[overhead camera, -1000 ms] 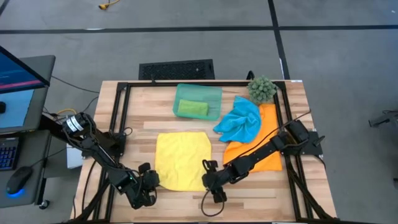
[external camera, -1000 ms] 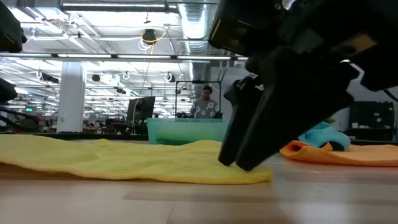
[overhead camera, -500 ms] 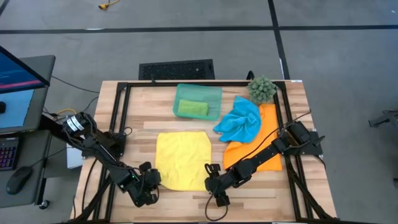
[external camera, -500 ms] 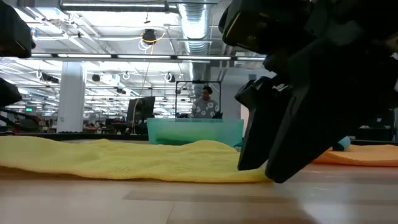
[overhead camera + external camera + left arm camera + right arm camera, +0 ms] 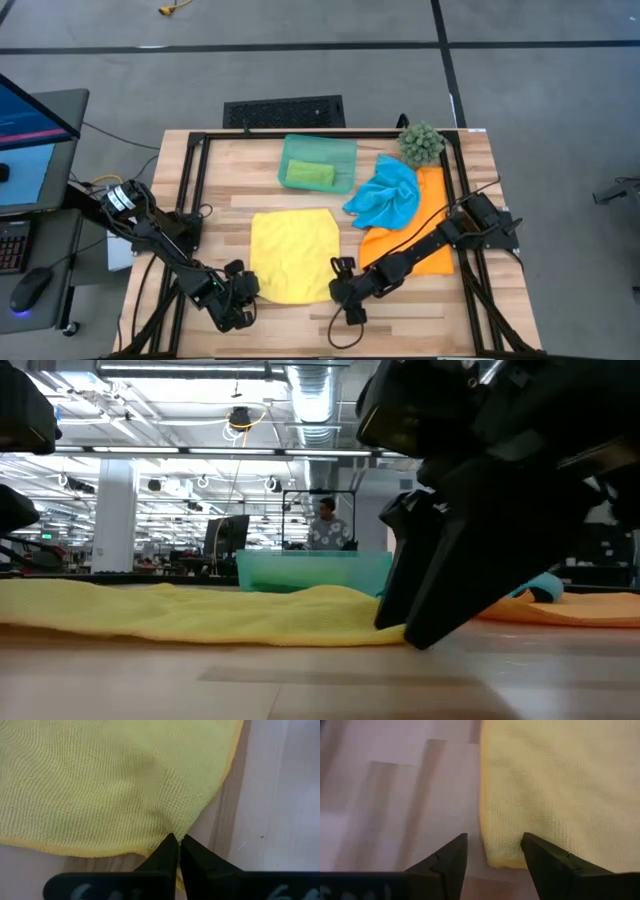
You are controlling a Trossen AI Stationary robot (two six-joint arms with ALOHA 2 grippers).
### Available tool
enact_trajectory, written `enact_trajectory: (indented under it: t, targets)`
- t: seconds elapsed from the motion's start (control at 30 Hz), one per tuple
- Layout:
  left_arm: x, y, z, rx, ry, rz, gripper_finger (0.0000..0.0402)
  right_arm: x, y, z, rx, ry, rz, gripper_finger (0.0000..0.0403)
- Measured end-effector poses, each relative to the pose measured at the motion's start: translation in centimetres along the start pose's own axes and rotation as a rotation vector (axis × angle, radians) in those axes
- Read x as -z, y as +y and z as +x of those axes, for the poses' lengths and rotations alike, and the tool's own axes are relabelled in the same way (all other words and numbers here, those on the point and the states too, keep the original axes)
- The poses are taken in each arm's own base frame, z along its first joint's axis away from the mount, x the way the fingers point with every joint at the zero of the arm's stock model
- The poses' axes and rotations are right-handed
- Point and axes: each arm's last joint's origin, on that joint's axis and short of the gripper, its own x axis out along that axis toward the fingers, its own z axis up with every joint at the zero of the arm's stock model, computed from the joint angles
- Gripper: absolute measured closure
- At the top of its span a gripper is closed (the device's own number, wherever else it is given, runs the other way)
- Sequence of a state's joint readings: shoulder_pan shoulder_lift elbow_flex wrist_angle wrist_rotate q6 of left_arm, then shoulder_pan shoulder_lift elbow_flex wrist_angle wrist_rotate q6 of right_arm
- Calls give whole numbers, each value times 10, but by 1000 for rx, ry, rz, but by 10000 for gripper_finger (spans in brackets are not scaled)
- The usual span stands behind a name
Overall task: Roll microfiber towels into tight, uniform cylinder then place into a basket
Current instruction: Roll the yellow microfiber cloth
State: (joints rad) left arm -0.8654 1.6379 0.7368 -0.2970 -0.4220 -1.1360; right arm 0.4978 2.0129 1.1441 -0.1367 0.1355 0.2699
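**Inspector A:** Position of the yellow towel relative to each tool?

**Inspector B:** It lies flat on the table, between the two arms. Its near left corner is pinched in the left gripper, whose fingers are pressed together on the fabric. Its near right corner sits directly between the parted fingers of the right gripper, which stand wide and have not closed on the cloth.

**Inspector A:** Which relation governs the next move?

**Inspector B:** In my judgement, the near edge, running from one gripper to the other. That edge would form the long axis of the roll, and the cloth extends straight ahead of both tools, toward the basket well beyond. The right gripper is already at its corner; closing there should give matched holds.

**Inspector A:** Risk?

**Inspector B:** A shallow bite on the right corner could slip.
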Motion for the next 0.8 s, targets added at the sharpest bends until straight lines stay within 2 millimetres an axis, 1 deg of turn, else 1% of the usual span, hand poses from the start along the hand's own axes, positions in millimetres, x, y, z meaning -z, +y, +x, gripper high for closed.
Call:
enact_trajectory:
  t: [0.27, 0.5, 0.73, 0.8]
  targets:
    - [0, 1, 0, -6, 3, -10, 397, 3, -8, 1, 49, 37, 36, 245]
    - [0, 2, 0, -23, 8, -28, 397, 5, -4, 0, 107, 24, 58, 305]
    - [0, 2, 0, -23, 8, -29, 397, 6, -1, 0, 138, 9, 57, 385]
    - [0, 2, 0, -21, 11, -28, 397, 6, 1, -1, 132, 2, 50, 393]
